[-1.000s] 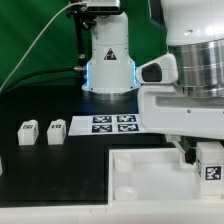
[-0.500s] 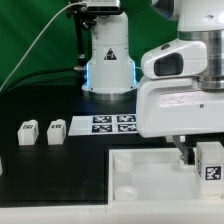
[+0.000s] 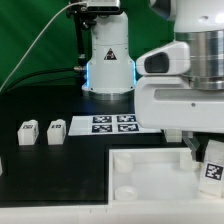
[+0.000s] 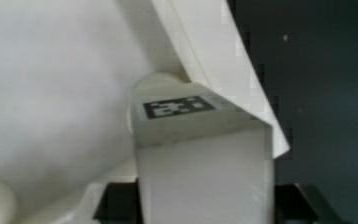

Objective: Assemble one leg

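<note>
My gripper (image 3: 202,154) is at the exterior view's right, shut on a leg (image 3: 211,166), a small white post with a black-and-white tag. The leg is tilted and hangs over the right end of the large white tray-like piece (image 3: 150,170). In the wrist view the leg (image 4: 202,165) fills the middle, tag facing the camera, with a dark finger (image 4: 119,203) on each side of it. Its far end sits at a corner of the tray-like piece (image 4: 51,100). Two more legs (image 3: 28,132) (image 3: 56,131) stand on the black table at the left.
The marker board (image 3: 110,124) lies flat behind the tray-like piece. The arm's white base (image 3: 108,60) stands at the back centre. The bulky white arm housing (image 3: 185,90) hides the table's right side.
The arm has shifted a little up. The held leg has gone from upright to tilted.
</note>
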Available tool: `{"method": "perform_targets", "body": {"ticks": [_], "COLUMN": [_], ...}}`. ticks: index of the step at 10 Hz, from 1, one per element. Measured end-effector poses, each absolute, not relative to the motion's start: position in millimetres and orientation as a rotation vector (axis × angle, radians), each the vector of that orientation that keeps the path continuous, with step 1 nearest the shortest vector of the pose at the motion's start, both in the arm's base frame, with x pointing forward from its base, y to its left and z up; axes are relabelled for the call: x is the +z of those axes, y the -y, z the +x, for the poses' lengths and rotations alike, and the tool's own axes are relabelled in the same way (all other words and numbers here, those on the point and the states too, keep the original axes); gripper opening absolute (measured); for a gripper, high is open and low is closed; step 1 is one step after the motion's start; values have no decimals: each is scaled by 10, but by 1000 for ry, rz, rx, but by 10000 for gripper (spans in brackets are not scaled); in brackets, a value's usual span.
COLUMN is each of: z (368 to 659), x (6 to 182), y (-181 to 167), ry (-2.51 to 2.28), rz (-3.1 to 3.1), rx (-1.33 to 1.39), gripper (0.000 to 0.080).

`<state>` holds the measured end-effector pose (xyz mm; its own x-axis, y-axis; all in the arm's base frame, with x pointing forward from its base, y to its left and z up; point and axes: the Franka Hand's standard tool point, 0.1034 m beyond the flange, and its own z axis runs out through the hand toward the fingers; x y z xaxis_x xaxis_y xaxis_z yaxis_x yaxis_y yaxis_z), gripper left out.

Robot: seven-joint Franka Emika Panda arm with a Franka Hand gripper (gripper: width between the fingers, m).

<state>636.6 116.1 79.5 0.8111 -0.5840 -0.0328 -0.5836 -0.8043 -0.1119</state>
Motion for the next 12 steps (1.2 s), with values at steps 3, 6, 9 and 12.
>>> {"method": "perform_targets", "body": {"ticks": [3,6,9,12], "z": [6357,6334,6325,6307], "x": [779,765,757,761], "y": [-1106,-1046,-1046,-1131], "ry": [-1623,-2019,-1946,-1430], "rz": [-2528,-2188,-2250,-2619], "rx": [63,96,84,10], "gripper": [312,313,322,617]}}
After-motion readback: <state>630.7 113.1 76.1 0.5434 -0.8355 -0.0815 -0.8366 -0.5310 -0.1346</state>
